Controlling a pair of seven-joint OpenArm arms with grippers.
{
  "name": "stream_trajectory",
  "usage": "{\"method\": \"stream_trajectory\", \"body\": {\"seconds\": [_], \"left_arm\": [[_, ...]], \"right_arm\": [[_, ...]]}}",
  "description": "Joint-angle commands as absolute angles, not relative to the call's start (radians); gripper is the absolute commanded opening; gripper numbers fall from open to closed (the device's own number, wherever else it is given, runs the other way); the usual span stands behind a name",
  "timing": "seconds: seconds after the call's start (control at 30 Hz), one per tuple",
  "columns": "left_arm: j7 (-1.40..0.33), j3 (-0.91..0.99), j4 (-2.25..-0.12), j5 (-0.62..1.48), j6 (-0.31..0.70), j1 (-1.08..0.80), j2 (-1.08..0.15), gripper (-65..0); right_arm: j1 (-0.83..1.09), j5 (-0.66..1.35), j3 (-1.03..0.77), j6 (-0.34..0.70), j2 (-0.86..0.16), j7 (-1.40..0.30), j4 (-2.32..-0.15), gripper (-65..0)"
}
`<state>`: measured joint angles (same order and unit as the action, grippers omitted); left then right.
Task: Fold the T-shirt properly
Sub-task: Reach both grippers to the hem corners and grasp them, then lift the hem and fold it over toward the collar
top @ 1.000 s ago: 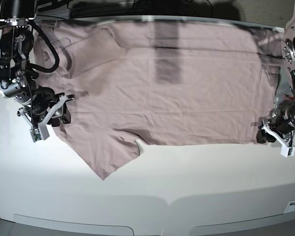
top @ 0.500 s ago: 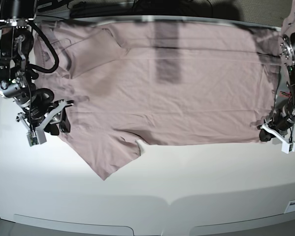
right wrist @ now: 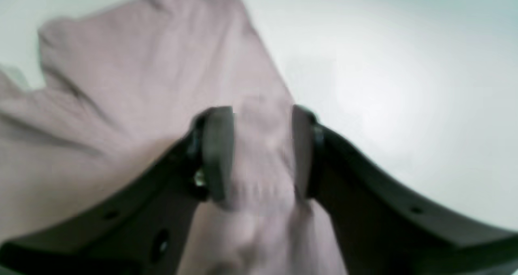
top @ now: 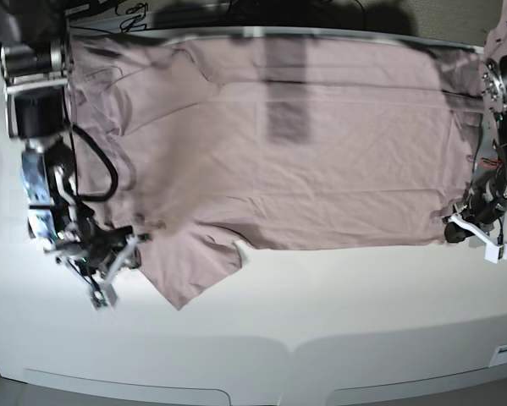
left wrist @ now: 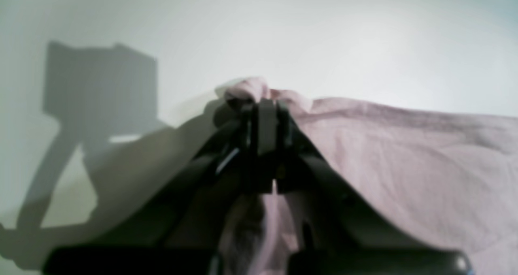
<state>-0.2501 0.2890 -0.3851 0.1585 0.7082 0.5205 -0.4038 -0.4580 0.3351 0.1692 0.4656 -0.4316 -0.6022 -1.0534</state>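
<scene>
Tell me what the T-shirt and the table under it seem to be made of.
T-shirt: soft matte knit cloth, probably cotton; it creases finely and bunches into soft folds where pinched. Table: smooth, hard white surface, maybe laminate or painted board; it shows a soft sheen and crisp shadows.

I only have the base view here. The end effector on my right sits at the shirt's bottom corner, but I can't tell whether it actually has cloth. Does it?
Observer: Yes. In the left wrist view the left end effector is shut, with a bunched bit of the T-shirt pinched at its tips.
Operator: And the one on my left, by the sleeve?
Observer: The right wrist view shows the right end effector with its jaws apart and a fold of pink cloth lying between the pads.
Operator: Is it gripping that fold?
Observer: Not clearly. The picture is blurred, and the pads look apart from the cloth rather than pressed on it.
</scene>
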Motion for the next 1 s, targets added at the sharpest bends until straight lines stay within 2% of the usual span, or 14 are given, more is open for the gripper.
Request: {"method": "stream_trajectory", "body": {"seconds": [0.0,0.17,0.37,0.5,0.9,0.97], "left_arm": [[-0.297,0.287,-0.384,0.125,0.698,0.527,-0.413,-65.0],[-0.294,0.287,-0.384,0.125,0.698,0.526,-0.413,-65.0],[-0.282,0.287,-0.384,0.143,0.698,0.508,-0.413,-65.0],[-0.278,0.287,-0.384,0.177,0.698,0.496,-0.413,-65.0],[-0.291,0.287,-0.384,0.177,0.698,0.496,-0.413,-65.0],[-0.29,0.287,-0.384,0.177,0.698,0.496,-0.413,-65.0]], "right_arm": [[-0.538,0.336,0.192,0.466,-0.442,-0.596,-1.019,-37.2],[-0.736,0.336,0.293,0.518,-0.409,-0.63,-0.73,-36.7],[-0.859,0.24,0.303,0.562,-0.379,-0.606,-0.482,-36.7],[-0.86,0.172,0.303,0.562,-0.371,-0.523,-0.421,-36.7],[-0.859,0.059,0.302,0.592,-0.31,-0.522,-0.258,-37.0],[-0.856,0.059,0.302,0.603,-0.301,-0.558,-0.258,-42.0]]}}
